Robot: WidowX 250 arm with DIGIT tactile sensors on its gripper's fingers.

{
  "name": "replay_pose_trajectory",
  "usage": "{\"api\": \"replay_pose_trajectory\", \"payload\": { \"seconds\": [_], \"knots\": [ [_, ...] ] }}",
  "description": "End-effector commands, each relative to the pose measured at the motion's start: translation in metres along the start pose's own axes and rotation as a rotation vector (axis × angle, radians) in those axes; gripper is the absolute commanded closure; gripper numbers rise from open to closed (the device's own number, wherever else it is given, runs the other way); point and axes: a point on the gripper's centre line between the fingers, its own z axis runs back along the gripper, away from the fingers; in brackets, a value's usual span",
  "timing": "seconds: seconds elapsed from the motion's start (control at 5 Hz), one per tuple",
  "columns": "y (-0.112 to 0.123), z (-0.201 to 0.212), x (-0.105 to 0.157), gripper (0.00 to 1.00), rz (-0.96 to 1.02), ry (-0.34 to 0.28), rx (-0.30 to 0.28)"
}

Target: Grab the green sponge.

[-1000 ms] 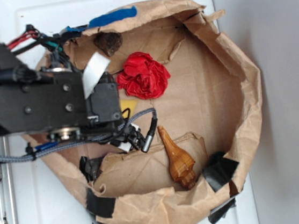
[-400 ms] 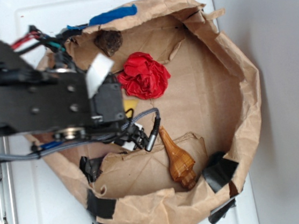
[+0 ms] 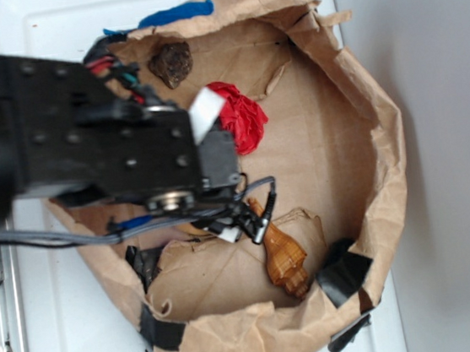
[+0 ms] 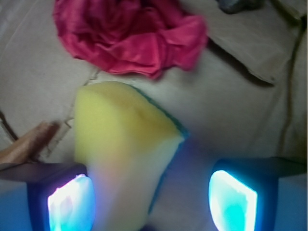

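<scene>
The green sponge (image 4: pixel 126 149), a yellow foam block with a thin dark green layer along its right edge, lies on the brown paper in the wrist view. My gripper (image 4: pixel 151 202) is open around its near end. The left fingertip pad (image 4: pixel 72 204) sits against the yellow side. A gap separates the green edge from the right pad (image 4: pixel 232 201). In the exterior view the black arm (image 3: pixel 104 148) covers the sponge and the fingers.
A red ruffled cloth (image 4: pixel 130 33) (image 3: pixel 241 120) lies just beyond the sponge. A brown spiral seashell (image 3: pixel 284 260) is to one side, its tip (image 4: pixel 26 144) near my left finger. A dark lump (image 3: pixel 171 63) sits at the back. Crumpled paper-bag walls (image 3: pixel 374 126) ring the area.
The arm has moved right, further over the bag. It now hides the yellow sponge corner that showed earlier and part of the red cloth.
</scene>
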Motion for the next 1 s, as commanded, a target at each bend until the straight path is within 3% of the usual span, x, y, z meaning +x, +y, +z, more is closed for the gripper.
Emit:
{"api": "replay_pose_trajectory", "payload": {
  "seconds": [0.0, 0.6, 0.8],
  "knots": [
    [-0.007, 0.000, 0.005, 0.00, -0.016, -0.043, -0.011],
    [-0.020, -0.013, -0.004, 0.00, -0.035, -0.077, 0.001],
    [-0.017, -0.010, -0.003, 1.00, -0.040, -0.050, -0.003]
  ]
}}
